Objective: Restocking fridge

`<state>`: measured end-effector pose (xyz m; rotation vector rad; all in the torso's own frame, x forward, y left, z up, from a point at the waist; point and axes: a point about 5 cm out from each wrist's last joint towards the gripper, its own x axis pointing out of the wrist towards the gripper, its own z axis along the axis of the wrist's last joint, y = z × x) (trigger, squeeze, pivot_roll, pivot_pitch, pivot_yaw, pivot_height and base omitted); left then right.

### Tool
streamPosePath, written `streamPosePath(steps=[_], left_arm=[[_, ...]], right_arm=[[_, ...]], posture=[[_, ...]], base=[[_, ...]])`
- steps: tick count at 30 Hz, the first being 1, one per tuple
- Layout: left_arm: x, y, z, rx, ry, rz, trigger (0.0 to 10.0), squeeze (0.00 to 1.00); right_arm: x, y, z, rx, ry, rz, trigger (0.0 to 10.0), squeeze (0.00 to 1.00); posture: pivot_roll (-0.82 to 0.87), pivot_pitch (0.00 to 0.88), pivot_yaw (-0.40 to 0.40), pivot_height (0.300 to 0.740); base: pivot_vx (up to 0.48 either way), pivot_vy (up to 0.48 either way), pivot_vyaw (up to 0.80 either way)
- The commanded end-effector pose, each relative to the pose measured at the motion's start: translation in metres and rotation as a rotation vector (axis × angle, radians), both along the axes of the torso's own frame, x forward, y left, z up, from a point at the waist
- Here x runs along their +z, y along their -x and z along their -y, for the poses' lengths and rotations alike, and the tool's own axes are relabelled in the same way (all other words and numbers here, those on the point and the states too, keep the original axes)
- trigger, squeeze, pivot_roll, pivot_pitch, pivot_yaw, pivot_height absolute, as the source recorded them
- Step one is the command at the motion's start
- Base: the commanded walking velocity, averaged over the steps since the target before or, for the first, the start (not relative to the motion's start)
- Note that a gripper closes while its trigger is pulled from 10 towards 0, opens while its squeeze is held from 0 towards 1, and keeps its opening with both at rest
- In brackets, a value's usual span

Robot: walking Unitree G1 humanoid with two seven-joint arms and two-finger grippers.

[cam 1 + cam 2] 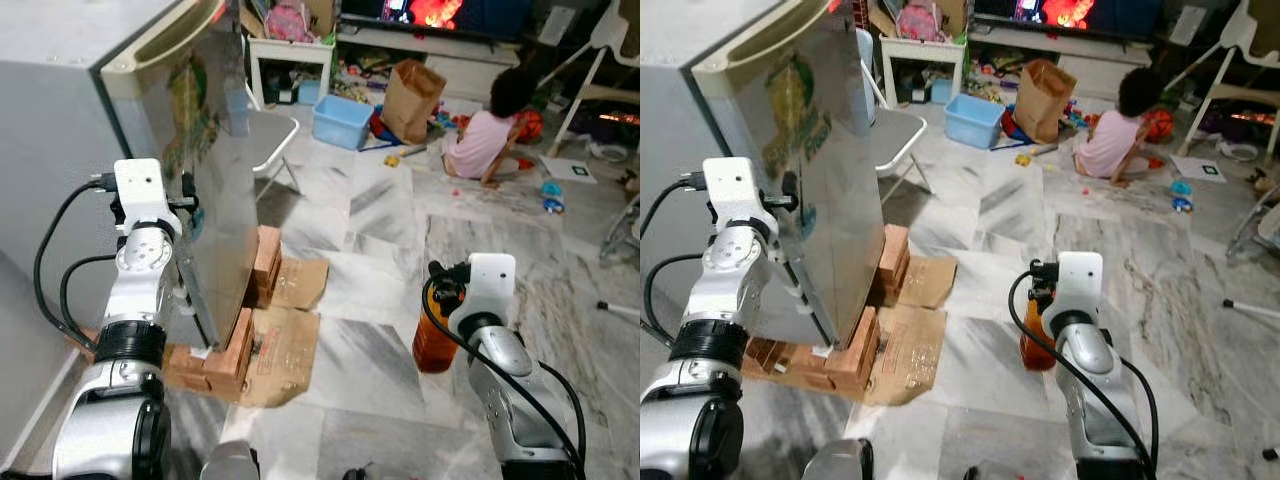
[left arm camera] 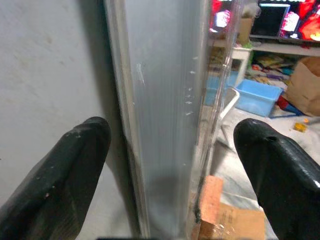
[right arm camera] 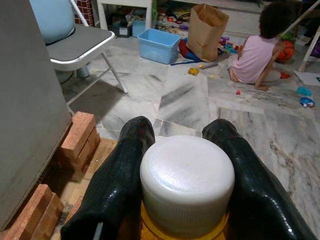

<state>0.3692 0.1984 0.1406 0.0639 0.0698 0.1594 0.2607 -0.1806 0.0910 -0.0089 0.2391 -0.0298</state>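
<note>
The grey fridge (image 1: 60,130) stands at my left, its stickered door (image 1: 215,180) shut. My left gripper (image 2: 172,145) is open at the door's free edge (image 2: 165,100), one black finger (image 2: 65,170) on each side of it and neither touching it. My right gripper (image 3: 181,129) is shut on an orange bottle (image 1: 432,345) with a white cap (image 3: 187,182), held upright low over the marble floor, to the right of the fridge.
Red bricks (image 1: 235,345) and flattened cardboard (image 1: 290,345) lie under the fridge's front. Beyond are a folding chair (image 1: 270,135), a blue bin (image 1: 342,120) and a paper bag (image 1: 410,100). A child (image 1: 485,135) sits among toys on the floor.
</note>
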Motion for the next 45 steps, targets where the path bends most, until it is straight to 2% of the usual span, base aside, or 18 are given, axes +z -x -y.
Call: streamPosePath(steps=[1, 2, 4, 6, 7, 9, 13, 14, 15, 16, 17, 20, 24, 28, 29, 34, 40, 45], left_arm=[[0.001, -0.007, 0.029, -0.135, -0.017, -0.024, 10.0, 0.0], [0.003, -0.01, 0.055, -0.262, -0.05, -0.022, 10.0, 0.0], [0.003, -0.011, 0.064, -0.306, -0.06, -0.023, 10.0, 0.0], [0.002, -0.01, 0.089, -0.425, -0.08, -0.033, 10.0, 0.0], [0.002, -0.01, 0.089, -0.425, -0.08, -0.033, 10.0, 0.0], [-0.001, -0.008, 0.108, -0.509, -0.107, -0.039, 10.0, 0.0], [0.005, 0.001, 0.158, -0.726, -0.052, -0.03, 10.0, 0.0], [0.018, 0.015, 0.195, -0.915, -0.006, 0.025, 10.0, 0.0], [0.018, 0.015, 0.195, -0.915, -0.006, 0.025, 10.0, 0.0], [0.026, 0.024, 0.212, -1.006, 0.023, 0.051, 10.0, 0.0], [0.042, 0.048, 0.245, -1.196, 0.063, 0.113, 10.0, 0.0], [0.049, 0.063, 0.258, -1.275, 0.042, 0.161, 10.0, 0.0], [0.039, 0.067, 0.238, -1.197, 0.097, 0.165, 10.0, 0.0], [0.018, 0.068, 0.192, -1.048, 0.097, 0.136, 10.0, 0.0], [0.012, 0.071, 0.171, -0.995, 0.091, 0.122, 10.0, 0.0], [0.002, 0.083, 0.129, -0.838, 0.076, 0.09, 10.0, 0.0], [-0.009, 0.107, 0.112, -0.784, 0.047, 0.061, 10.0, 0.0], [-0.013, 0.115, 0.108, -0.758, 0.028, 0.034, 10.0, 0.0]], right_arm=[[0.003, 0.0, 0.005, -0.019, 0.005, 0.002, 10.0, 0.0], [-0.002, 0.004, 0.007, -0.067, -0.028, -0.038, 10.0, 0.0], [-0.004, 0.005, 0.007, -0.088, -0.046, -0.057, 10.0, 0.0], [-0.009, 0.009, 0.014, -0.145, -0.058, -0.096, 10.0, 0.0], [-0.009, 0.009, 0.014, -0.145, -0.058, -0.096, 10.0, 0.0], [-0.012, 0.013, 0.02, -0.175, -0.047, -0.113, 10.0, 0.0], [-0.013, 0.019, 0.03, -0.241, -0.026, -0.128, 10.0, 0.0], [-0.014, 0.023, 0.036, -0.27, -0.006, -0.137, 10.0, 0.0], [-0.014, 0.023, 0.036, -0.27, -0.006, -0.137, 10.0, 0.0], [-0.015, 0.024, 0.038, -0.283, 0.004, -0.143, 10.0, 0.0], [-0.017, 0.028, 0.041, -0.32, -0.004, -0.162, 10.0, 0.0], [-0.018, 0.029, 0.041, -0.34, -0.02, -0.17, 10.0, 0.0], [-0.014, 0.022, 0.038, -0.325, -0.019, -0.141, 10.0, 0.0], [-0.011, 0.016, 0.032, -0.302, -0.014, -0.118, 10.0, 0.0], [-0.01, 0.013, 0.029, -0.296, -0.015, -0.112, 10.0, 0.0], [-0.007, 0.004, 0.022, -0.277, -0.023, -0.091, 10.0, 0.0], [-0.003, -0.005, 0.017, -0.242, -0.02, -0.062, 10.0, 0.0], [-0.002, -0.01, 0.017, -0.239, -0.025, -0.057, 10.0, 0.0]], posture=[[0.0, 0.024, -0.053, 0.74], [0.0, 0.021, -0.052, 0.74], [0.0, 0.026, -0.051, 0.74], [-0.01, 0.016, -0.045, 0.74], [-0.01, 0.016, -0.045, 0.74], [-0.01, 0.013, -0.042, 0.74], [-0.01, 0.004, -0.04, 0.74], [-0.01, 0.0, -0.042, 0.74], [-0.01, 0.0, -0.042, 0.74], [-0.01, 0.0, -0.043, 0.74], [-0.01, 0.0, -0.043, 0.74], [-0.01, 0.0, -0.04, 0.74], [0.0, 0.0, -0.04, 0.74], [0.03, 0.003, -0.048, 0.74], [0.04, 0.004, -0.053, 0.74], [0.06, 0.003, -0.064, 0.74], [0.07, 0.004, -0.076, 0.74], [0.07, 0.004, -0.08, 0.74]], base=[[0.0, 0.0, 0.0], [0.0, 0.0, 0.0], [0.0, 0.0, 0.0], [0.0, 0.0, 0.0], [0.0, 0.0, 0.0], [0.0, 0.0, 0.0], [0.0, 0.0, 0.0], [0.0, 0.0, 0.0], [0.0, 0.0, 0.0], [0.0, 0.0, 0.0], [0.0, 0.0, 0.0], [0.0, 0.0, 0.0], [0.0, 0.0, 0.0], [0.0, 0.0, 0.0], [0.0, 0.0, 0.0], [0.334, 0.0, 0.0], [0.435, 0.0, 0.0], [0.464, 0.0, 0.0]])
